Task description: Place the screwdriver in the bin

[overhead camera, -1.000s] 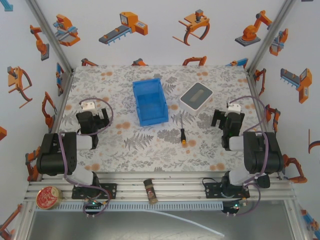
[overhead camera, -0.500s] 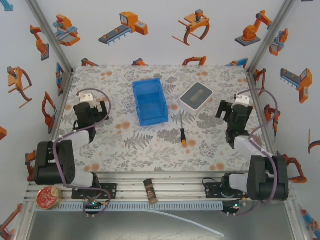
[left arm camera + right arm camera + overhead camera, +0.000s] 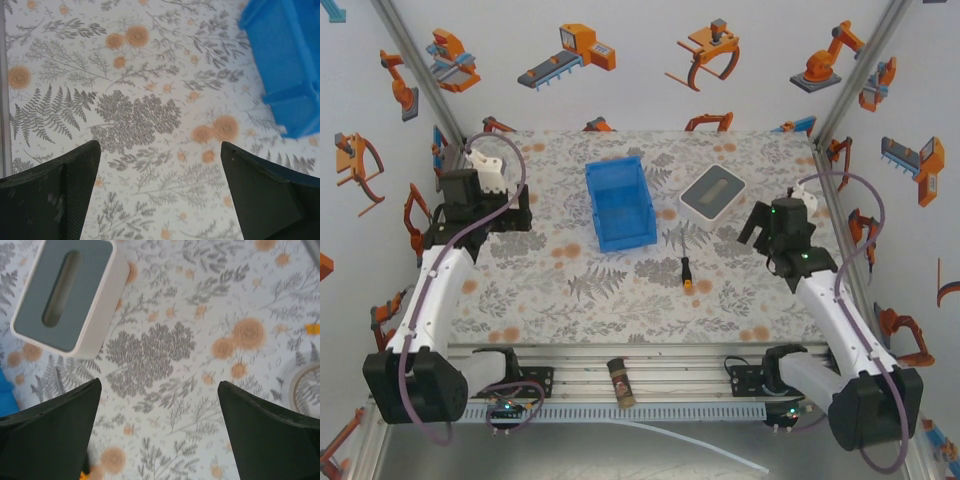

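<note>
Flanking the stubby screwdriver point(image 3: 687, 272): blue open bin point(image 3: 620, 203) far-left, grey-topped white device point(image 3: 712, 192) far-right. Shows black handle, orange near end. Released and spread wide: left gripper point(image 3: 160, 165), right gripper point(image 3: 159, 400).

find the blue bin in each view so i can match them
Top external: bin at back centre, left of the white device.
Left wrist: top right corner.
Right wrist: blue sliver at the left edge, probably it.
Shared landmark: the floral table cover.
</note>
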Tool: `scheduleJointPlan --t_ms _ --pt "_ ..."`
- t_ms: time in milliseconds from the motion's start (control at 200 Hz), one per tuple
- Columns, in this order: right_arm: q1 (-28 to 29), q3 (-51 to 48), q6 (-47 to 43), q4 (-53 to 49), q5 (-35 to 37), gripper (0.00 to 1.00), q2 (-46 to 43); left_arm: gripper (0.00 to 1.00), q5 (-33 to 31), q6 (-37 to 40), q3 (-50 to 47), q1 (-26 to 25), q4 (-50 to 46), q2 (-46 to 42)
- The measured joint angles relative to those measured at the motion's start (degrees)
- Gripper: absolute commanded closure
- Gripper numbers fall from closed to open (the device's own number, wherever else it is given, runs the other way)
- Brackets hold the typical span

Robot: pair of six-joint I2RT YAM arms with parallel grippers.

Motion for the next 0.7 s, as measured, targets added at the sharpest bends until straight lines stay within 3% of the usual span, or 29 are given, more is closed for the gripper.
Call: scheduleJointPlan --t_ms 140,300,446,701 --pt "8.41 0.87 3.08 -6.19 -1.44 0.16 4.63 0.04 1.53 3.63 4.11 -0.83 -8.24 -0.72" --pt "16.61 1.73 5.42 -7.23 -1.51 0.24 9.38 0.01 3.50 5.92 8.92 -0.92 -16.52 1.95" --pt "20.68 4.26 5.92 -6.78 -1.51 0.25 14.51 0.03 8.70 7.04 9.29 -1.20 -21.53 2.60" --pt "24.20 8.09 5.84 -2.89 -3.30 0.41 25.16 0.03 14.53 7.21 9.33 -2.58 -25.22 2.14"
